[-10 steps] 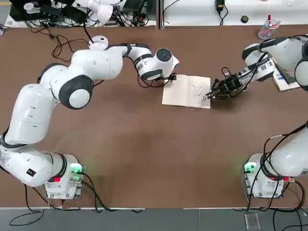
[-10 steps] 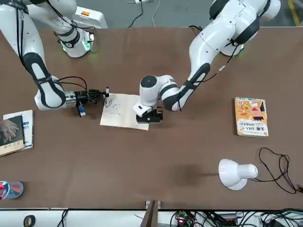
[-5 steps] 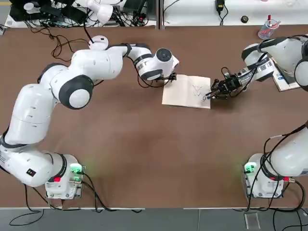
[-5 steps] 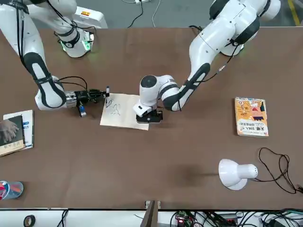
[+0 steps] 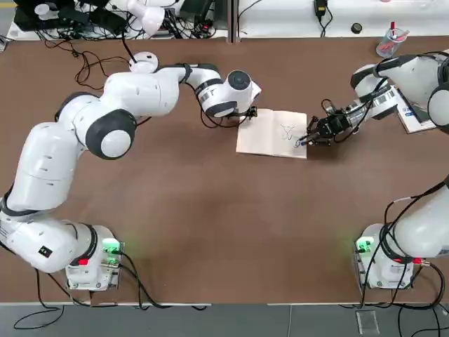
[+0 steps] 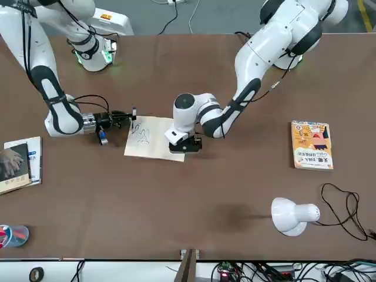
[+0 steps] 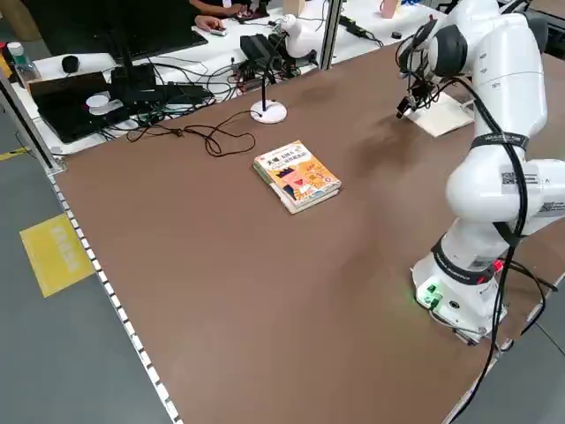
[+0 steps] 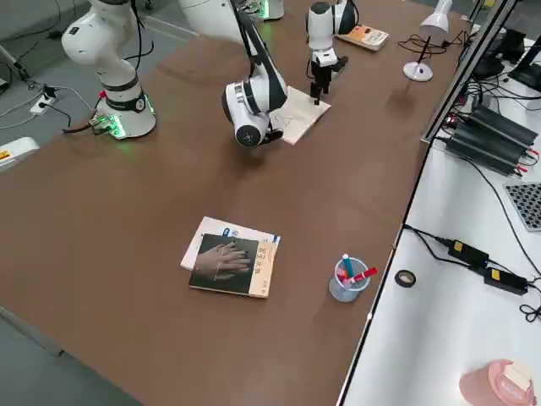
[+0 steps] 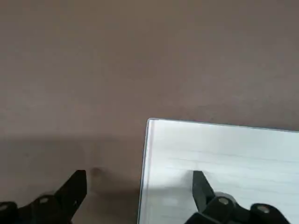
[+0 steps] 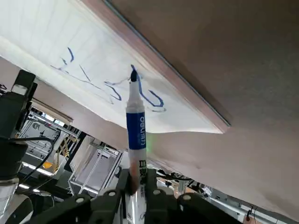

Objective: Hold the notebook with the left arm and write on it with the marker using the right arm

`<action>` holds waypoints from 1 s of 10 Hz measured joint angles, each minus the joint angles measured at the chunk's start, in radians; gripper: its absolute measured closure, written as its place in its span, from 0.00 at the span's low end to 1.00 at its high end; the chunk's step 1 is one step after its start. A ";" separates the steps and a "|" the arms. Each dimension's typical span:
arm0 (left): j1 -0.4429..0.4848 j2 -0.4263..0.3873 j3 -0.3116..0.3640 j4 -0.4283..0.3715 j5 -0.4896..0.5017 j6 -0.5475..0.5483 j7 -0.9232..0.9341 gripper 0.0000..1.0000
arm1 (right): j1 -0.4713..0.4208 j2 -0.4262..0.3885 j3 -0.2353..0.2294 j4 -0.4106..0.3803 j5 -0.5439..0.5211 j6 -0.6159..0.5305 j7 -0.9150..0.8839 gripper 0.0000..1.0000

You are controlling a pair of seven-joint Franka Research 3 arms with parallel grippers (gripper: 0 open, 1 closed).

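The notebook lies open on the brown table, cream pages up, with blue scribbles near its right edge. My left gripper stands over its far left corner. In the left wrist view this gripper is open and straddles the page edge: one fingertip rests on the page, the other on the table. My right gripper is shut on the marker, whose tip touches the page among the scribbles. The front view shows the notebook between the right gripper and the left gripper.
An orange-yellow book and a white desk lamp with its cable sit on the left arm's side. A dark-covered book and a clear cup of pens sit on the right arm's side.
The right gripper and the marker have shifted only slightly over the page. The left gripper has stayed where it was.
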 joint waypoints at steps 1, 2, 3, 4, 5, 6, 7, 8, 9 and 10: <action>0.000 0.000 0.000 0.000 0.000 0.000 0.000 0.00 | 0.004 0.000 0.001 0.000 0.002 0.000 0.000 0.82; 0.000 0.000 0.000 0.000 0.000 0.000 0.000 0.00 | 0.008 0.000 0.001 0.000 0.004 0.000 0.000 0.82; 0.000 0.000 0.000 0.000 0.000 0.000 0.000 0.00 | 0.014 0.000 0.001 0.001 0.007 0.001 0.000 0.82; 0.000 0.000 0.000 0.000 0.000 0.000 0.000 0.00 | 0.019 0.000 0.001 0.001 0.009 0.001 0.000 0.82; 0.000 0.000 0.000 0.000 0.000 0.000 0.000 0.00 | 0.023 0.000 0.002 0.001 0.013 0.002 0.000 0.82; 0.000 0.000 0.000 0.000 0.000 0.000 0.000 0.00 | 0.026 0.001 0.002 0.001 0.024 0.002 0.000 0.82; 0.000 0.000 0.000 0.000 0.000 0.000 0.000 0.00 | 0.033 0.002 0.003 0.001 0.036 0.002 0.000 0.82; 0.000 0.000 0.000 0.000 0.000 0.000 0.000 0.00 | 0.042 0.003 0.003 0.001 0.049 0.003 0.000 0.82; 0.000 0.000 0.000 0.000 0.000 0.000 0.000 0.00 | 0.050 0.004 0.003 0.001 0.059 0.006 0.000 0.82; 0.000 0.000 0.000 0.000 0.000 0.000 0.000 0.00 | 0.058 0.005 0.004 0.001 0.066 0.010 0.000 0.82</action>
